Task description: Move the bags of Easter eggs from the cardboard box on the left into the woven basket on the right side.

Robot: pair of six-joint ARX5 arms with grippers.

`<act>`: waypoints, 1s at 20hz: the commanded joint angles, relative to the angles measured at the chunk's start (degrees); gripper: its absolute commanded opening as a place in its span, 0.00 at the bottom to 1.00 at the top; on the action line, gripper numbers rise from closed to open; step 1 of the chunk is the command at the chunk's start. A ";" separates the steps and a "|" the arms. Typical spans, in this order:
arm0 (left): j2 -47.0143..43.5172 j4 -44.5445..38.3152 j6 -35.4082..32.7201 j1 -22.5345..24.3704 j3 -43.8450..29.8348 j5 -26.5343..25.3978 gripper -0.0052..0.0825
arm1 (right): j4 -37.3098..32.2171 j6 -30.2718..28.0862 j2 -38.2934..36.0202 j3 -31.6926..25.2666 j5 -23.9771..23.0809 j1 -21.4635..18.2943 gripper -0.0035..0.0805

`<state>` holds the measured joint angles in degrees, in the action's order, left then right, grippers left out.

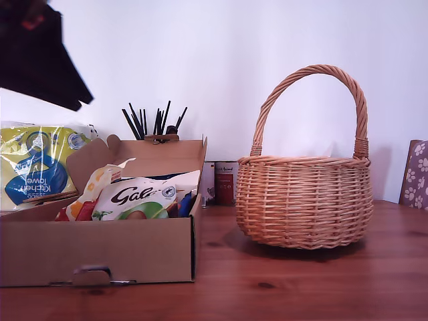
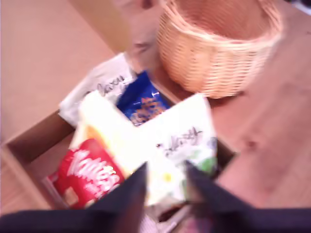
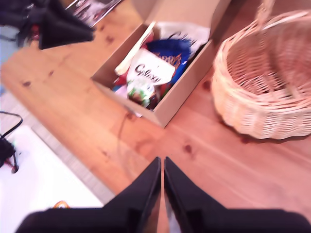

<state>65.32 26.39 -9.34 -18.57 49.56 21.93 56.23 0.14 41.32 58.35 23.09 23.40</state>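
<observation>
While my first gripper [image 2: 165, 166] holds fingers [image 2: 124, 194] apart, my second gripper [image 3: 162, 160] together, wooden table [image 1: 301, 281], white wall [image 1: 221, 53].

A white pouch [image 1: 134, 198] in the cardboard box [image 1: 100, 254] shows dark script "Gal" in the exterior view and the full "Galaxy" in the second wrist view. The yellow and blue pack [image 1: 37, 167] at the exterior view's left seems to read "Kitchen Towel".

Surface: wooden table [image 1: 301, 281], knotted reddish boards.
Exterior view's left: cardboard box [image 1: 100, 251], flap raised.
Exterior view's right: woven basket [image 1: 304, 200], upright.
</observation>
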 commanded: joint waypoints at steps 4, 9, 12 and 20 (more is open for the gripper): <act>7.04 -2.62 2.58 -5.20 3.30 -8.11 0.95 | -3.41 0.98 0.90 -0.28 5.49 0.22 0.03; 15.89 -0.07 7.91 -8.44 9.35 -16.22 0.95 | -7.30 0.94 1.46 -0.28 5.29 0.22 0.03; 21.40 4.07 9.05 -8.61 11.96 -20.48 0.95 | -8.28 0.94 1.64 -0.28 5.07 0.22 0.03; 26.01 7.82 9.40 -8.00 12.22 -28.04 0.95 | -9.70 0.94 1.64 -0.28 4.79 0.22 0.03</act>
<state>91.20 33.67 -0.30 -26.87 62.24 -5.48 47.09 1.21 43.03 58.35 27.90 23.40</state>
